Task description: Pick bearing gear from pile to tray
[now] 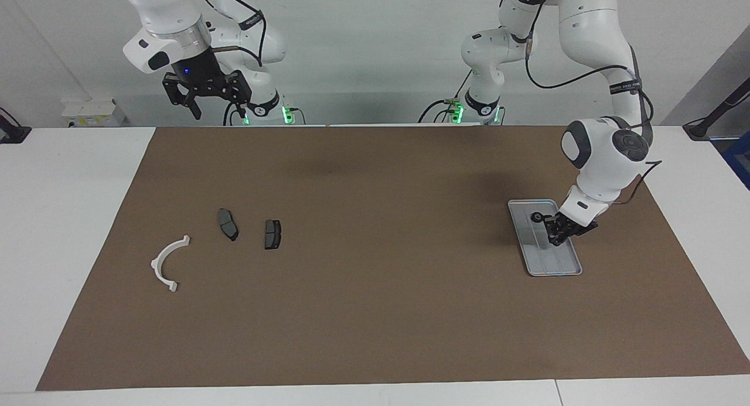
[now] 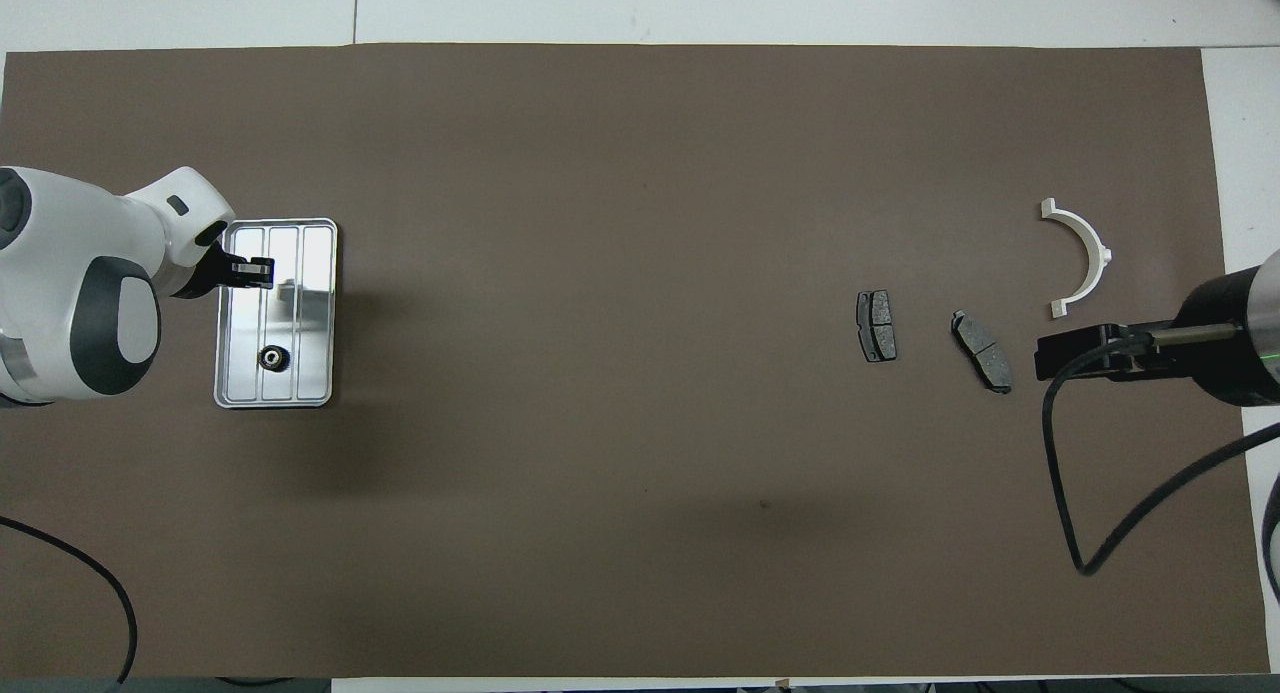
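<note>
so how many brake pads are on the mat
2. Both lie toward the right arm's end, side by side: one pad beside the white bracket, the other pad toward the table's middle. None looks hidden.

White table (image 1: 76, 230) under a brown mat (image 1: 375, 289)

On the mat: a silver tray (image 1: 556, 266) toward the left arm's end; toward the right arm's end, two dark brake pads (image 1: 228, 224) (image 1: 272, 234) side by side and, farther from the robots, a white half-ring bracket (image 1: 167, 265).
</note>
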Robot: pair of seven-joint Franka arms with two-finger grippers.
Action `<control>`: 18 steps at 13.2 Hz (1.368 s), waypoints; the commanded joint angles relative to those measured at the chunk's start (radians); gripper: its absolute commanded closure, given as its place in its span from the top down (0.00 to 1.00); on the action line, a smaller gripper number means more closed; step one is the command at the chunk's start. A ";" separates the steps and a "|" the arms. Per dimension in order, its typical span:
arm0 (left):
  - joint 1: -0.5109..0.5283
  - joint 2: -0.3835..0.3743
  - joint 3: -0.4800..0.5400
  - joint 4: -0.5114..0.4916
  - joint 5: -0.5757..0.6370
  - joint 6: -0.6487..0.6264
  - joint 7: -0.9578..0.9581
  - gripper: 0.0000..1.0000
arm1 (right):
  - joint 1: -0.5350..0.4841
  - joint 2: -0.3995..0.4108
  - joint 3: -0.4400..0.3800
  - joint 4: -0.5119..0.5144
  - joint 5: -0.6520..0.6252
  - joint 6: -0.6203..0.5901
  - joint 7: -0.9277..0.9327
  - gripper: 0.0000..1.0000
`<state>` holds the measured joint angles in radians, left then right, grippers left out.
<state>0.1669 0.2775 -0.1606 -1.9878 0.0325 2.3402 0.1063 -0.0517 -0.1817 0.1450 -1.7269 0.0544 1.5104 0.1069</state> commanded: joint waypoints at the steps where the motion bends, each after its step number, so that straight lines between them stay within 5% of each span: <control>1: -0.010 -0.017 0.007 -0.063 -0.014 0.074 -0.008 0.00 | -0.010 0.004 0.004 0.001 -0.004 -0.009 -0.026 1.00; 8: -0.015 -0.008 0.007 -0.121 -0.014 0.162 -0.019 0.00 | -0.014 0.100 -0.005 0.065 -0.002 -0.010 -0.027 1.00; 9: -0.015 -0.008 0.007 -0.120 -0.014 0.162 -0.017 0.14 | -0.013 0.102 -0.005 0.067 -0.002 -0.012 -0.027 1.00; 10: -0.017 -0.008 0.007 -0.120 -0.014 0.159 -0.016 0.61 | -0.014 0.102 -0.005 0.066 -0.002 -0.010 -0.027 1.00; 11: -0.017 -0.008 0.007 -0.120 -0.013 0.157 -0.016 0.89 | -0.014 0.103 -0.005 0.067 -0.002 -0.010 -0.027 1.00; 12: -0.017 -0.008 0.007 -0.118 -0.013 0.157 -0.016 0.97 | -0.014 0.102 -0.005 0.067 -0.002 -0.010 -0.027 1.00; 15: -0.015 -0.012 0.007 -0.082 -0.013 0.107 -0.016 0.98 | -0.013 0.100 -0.007 0.067 -0.002 -0.025 -0.024 1.00; 18: -0.004 -0.043 0.007 0.143 -0.013 -0.221 -0.016 0.98 | -0.005 0.102 -0.009 0.067 -0.013 -0.019 -0.024 1.00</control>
<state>0.1642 0.2658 -0.1572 -1.9834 0.0323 2.3132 0.0938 -0.0550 -0.0829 0.1366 -1.6731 0.0537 1.5058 0.1069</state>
